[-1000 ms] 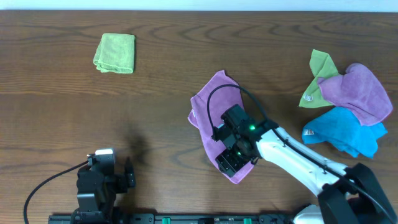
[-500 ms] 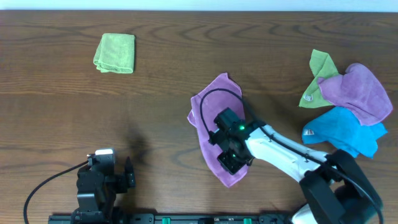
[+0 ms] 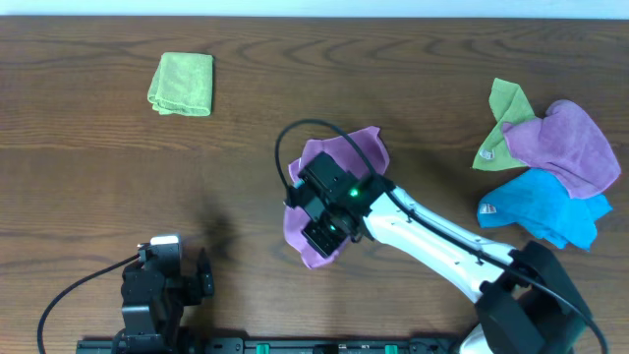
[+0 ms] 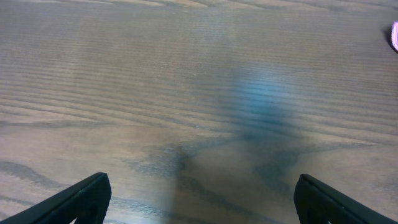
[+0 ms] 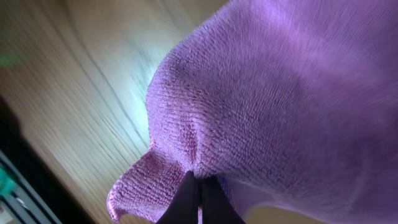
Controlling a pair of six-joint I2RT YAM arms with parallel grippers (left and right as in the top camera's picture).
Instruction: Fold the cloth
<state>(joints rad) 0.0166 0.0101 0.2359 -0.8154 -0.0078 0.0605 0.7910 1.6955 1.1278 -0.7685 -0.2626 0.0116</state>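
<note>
1. The table [image 3: 98, 177] is dark brown wood with a strong grain, and it fills almost the whole overhead view. A thin pale strip along the far edge is all I can see of the room.
2. Through the left wrist camera the same wood [image 4: 124, 74] looks paler and washed out, with a blurred bluish patch in the middle.
3. The cloth [image 3: 366, 150] sits near the middle of the table. It is bunched up rather than spread out, and the right arm hides much of it from above.
4. The right gripper [image 3: 320, 236] is over the cloth's near-left part. In the wrist view its fingers [image 5: 186, 198] are pressed together on a pinched ridge of the lilac pile [image 5: 280, 93], and a small flap hangs just beside them.
5. The left gripper [image 4: 202, 180] is at the near-left of the table, well apart from the cloth. Its two fingertips [image 4: 87, 198] are spread wide, with only bare wood between them.
6. A folded lime-green cloth [image 3: 182, 84] lies at the far left.
7. At the right side three cloths are heaped so that they touch: a lime-green cloth [image 3: 503, 118], a second purple cloth [image 3: 565, 147] and a bright blue cloth [image 3: 541, 206].
8. A black rail [image 3: 295, 346] runs along the near edge.
</note>
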